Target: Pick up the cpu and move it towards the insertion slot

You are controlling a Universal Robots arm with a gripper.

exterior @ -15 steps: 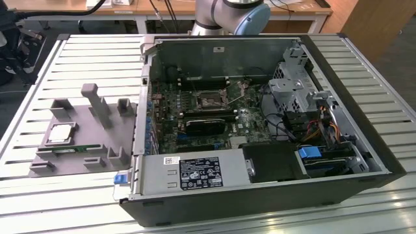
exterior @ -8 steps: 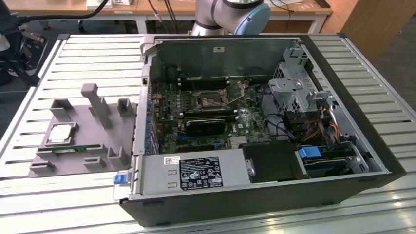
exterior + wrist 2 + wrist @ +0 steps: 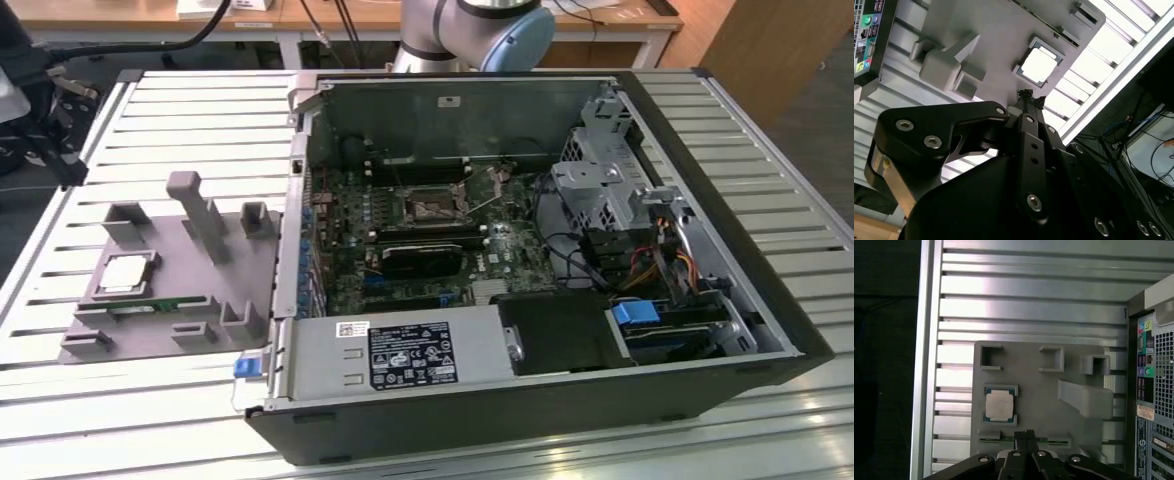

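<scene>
Black matte gripper (image 3: 1027, 94), its links bolted, hangs near the grey moulded tray (image 3: 1039, 400) with fingers pressed together and empty. On that tray the cpu (image 3: 999, 405), square with a dull silvery top, lies flat in its recess, apart from the fingertips. Well apart, the insertion slot (image 3: 434, 207), shiny-framed, sits inside the open computer case (image 3: 747, 330), which carries a white printed label (image 3: 411, 355).

my gripper (image 3: 1025, 434): fingertips pressed together, holding nothing, over the tray's edge, near the cpu but apart from it
cpu (image 3: 999, 406): flat in a square recess of the tray, silvery top up
tray (image 3: 1039, 400): grey, resting on the slatted tabletop (image 3: 1029, 305)
computer case (image 3: 1154, 390): just beside the tray, ports facing me
</scene>
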